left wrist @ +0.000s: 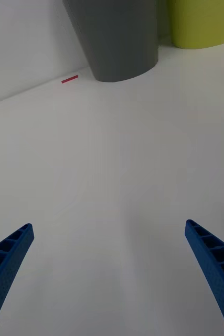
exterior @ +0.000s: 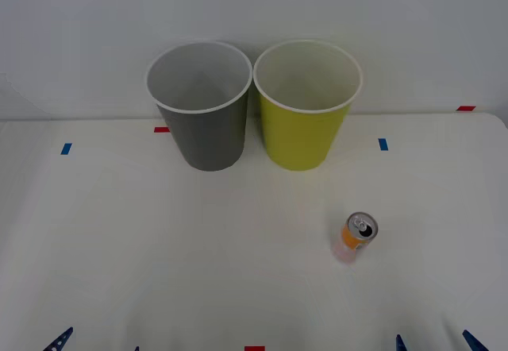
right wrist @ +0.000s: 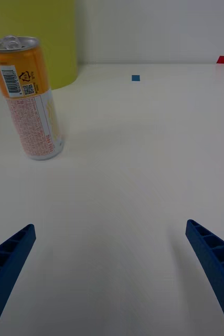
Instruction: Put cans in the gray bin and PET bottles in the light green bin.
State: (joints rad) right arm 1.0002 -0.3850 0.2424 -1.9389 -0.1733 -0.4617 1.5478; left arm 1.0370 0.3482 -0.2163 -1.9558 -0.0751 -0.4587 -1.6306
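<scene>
Orange can upright on the white surface point(exterior: 119, 240), both pincers spread wide and empty.

The small orange metal drink can point(exterior: 358, 237) with its silver pull-tab top stands right of centre, near side of the tapered yellow-green bin point(exterior: 305, 105); the matching dark gray bin point(exterior: 201, 106) sits just left of it. Right pincer point(right wrist: 112, 262) faces the can's barcode label; left pincer point(left wrist: 112, 262) faces the gray bin's smooth wall.

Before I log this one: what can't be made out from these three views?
- Gray bin and light green bin: bin floors hidden by their own walls, front view.
- Can: label print too small to read, right wrist view.
- Left gripper and right gripper: open, cut off by the bottom edge.
</scene>
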